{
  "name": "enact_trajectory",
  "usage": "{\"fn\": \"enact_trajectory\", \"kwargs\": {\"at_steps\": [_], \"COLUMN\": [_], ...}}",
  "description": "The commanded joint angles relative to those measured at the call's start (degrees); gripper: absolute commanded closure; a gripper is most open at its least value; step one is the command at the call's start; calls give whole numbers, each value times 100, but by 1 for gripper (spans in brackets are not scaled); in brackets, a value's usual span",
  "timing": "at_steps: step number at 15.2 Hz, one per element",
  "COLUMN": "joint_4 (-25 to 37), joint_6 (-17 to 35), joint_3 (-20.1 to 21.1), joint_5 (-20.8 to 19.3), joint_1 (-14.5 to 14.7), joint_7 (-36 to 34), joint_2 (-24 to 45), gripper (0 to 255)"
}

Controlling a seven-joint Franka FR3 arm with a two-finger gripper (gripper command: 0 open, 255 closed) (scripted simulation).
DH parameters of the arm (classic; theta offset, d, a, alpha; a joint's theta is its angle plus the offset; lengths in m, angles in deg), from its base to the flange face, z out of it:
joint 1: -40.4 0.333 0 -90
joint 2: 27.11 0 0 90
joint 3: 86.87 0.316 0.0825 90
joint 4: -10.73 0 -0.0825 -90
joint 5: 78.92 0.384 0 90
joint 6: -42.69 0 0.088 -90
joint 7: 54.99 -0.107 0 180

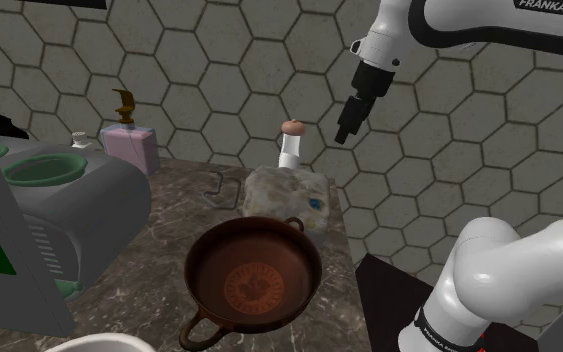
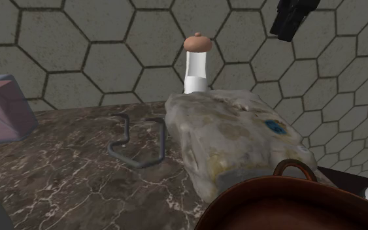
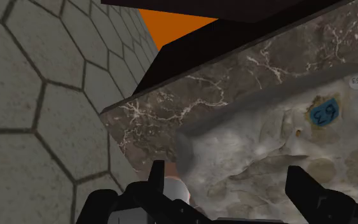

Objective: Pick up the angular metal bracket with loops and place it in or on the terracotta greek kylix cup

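Nearest us sits the red-brown cup (image 1: pixel 252 275), mouth up to catch things. Behind it the grey bracket (image 2: pixel 126 134) lies flat on the counter (image 1: pixel 164 240), beside a pale lump (image 1: pixel 287 190). Farthest (up by the wall (image 1: pixel 169 60)) our claw (image 1: pixel 346 132) hangs open and empty.

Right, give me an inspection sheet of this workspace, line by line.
Surface: dark veined marble counter.
Job's things: bent grey metal bracket lies flat on the counter beside the block; brown two-handled shallow cup stands empty.
Clutter: mottled grey stone-like block with a blue sticker; white bottle with a brown stopper behind it; pink box; grey appliance holding a green bowl.
Gripper: black two-finger gripper open, raised well clear of the counter, holding nothing.
Cables: nothing seen.
Surroundings: grey hexagon-tiled wall.
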Motion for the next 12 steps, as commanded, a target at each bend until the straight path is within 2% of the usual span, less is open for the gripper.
{"fn": "enact_trajectory", "kwargs": {"at_steps": [1,12], "joint_4": [0,482], "joint_6": [0,858], "joint_3": [0,1174], "joint_5": [0,631], "joint_1": [0,-32], "joint_7": [0,-2032], "joint_2": [0,1617], "gripper": [0,0]}}
